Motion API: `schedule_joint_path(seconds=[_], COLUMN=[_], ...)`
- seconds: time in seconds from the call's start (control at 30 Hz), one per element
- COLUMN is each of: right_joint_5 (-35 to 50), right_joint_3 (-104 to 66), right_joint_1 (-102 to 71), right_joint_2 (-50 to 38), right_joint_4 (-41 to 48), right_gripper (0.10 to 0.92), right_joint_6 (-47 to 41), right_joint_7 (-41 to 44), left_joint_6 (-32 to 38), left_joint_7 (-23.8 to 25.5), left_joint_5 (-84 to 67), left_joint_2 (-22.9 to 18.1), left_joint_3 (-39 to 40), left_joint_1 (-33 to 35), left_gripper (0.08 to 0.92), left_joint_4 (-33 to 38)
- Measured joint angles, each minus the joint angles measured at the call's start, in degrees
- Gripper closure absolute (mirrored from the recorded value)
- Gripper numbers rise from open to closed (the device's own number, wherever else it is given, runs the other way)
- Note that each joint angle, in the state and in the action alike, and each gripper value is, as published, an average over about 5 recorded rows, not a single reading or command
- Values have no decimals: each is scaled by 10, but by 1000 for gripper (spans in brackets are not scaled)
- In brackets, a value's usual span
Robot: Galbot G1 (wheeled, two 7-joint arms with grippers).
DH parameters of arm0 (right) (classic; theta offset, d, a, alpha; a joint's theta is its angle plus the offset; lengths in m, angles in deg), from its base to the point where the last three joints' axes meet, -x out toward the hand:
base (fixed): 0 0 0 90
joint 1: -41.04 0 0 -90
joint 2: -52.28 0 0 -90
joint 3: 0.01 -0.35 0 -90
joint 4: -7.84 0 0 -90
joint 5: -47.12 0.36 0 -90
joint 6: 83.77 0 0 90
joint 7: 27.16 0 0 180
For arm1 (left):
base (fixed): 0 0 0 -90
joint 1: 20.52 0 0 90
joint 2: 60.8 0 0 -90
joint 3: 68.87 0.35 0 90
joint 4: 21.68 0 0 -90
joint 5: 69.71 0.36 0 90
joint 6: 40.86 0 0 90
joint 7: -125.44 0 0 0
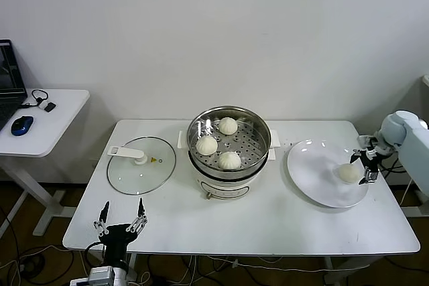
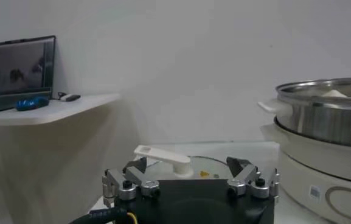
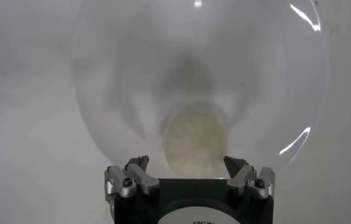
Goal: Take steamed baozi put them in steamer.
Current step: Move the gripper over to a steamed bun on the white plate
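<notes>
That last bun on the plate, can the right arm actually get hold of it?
Probably yes. The right gripper hangs open right beside the bun, which sits alone on the white plate with nothing blocking it.

Quick count: four steamed baozi total, three sitting in the steamer point(image 1: 228, 140) at point(image 1: 228, 125), point(image 1: 206, 145) and point(image 1: 229, 160), plus one more point(image 1: 348, 173) on the single white plate point(image 1: 315, 175). One glass lid point(image 1: 141, 165), two benches, the main bench point(image 1: 234, 226) and a side bench point(image 1: 47, 122), one laptop point(image 1: 10, 78), one blue mouse point(image 1: 22, 124).
</notes>
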Motion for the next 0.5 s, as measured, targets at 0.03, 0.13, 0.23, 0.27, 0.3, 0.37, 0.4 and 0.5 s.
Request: schedule_joint_path(seconds=[0.03, 0.13, 0.23, 0.27, 0.3, 0.37, 0.4, 0.5], right_joint_5=[-2, -8, -13, -15, -17, -20, -22, -28], right_joint_3=[-3, -8, -12, -13, -15, -18, -19, -24], right_joint_1=[0, 0, 2, 2, 2, 0, 0, -3], right_joint_2=[2, 9, 16, 18, 20, 23, 25, 30], right_joint_4=[3, 12, 20, 23, 25, 30, 32, 38], right_gripper=[203, 203, 203, 203, 203, 203, 203, 203], right_joint_6=[1, 4, 7, 8, 9, 10, 10, 12], right_joint_7=[-1, -5, -8, -8, -9, -9, -9, -10], left_joint_6=[0, 0, 0, 0, 0, 0, 0, 0], left_joint_7=[0, 0, 0, 0, 0, 0, 0, 0], left_joint_5=[0, 1, 1, 1, 1, 1, 1, 1], left_joint_2=[0, 0, -1, -1, -1, -1, -1, -1], left_joint_3=[0, 1, 1, 1, 1, 1, 1, 0], left_joint_1=[0, -1, -2, -2, -2, -2, -2, -2], left_gripper=[177, 177, 177, 177, 177, 177, 177, 177], left_joint_4=[0, -2, -3, -3, -3, -3, -3, -4])
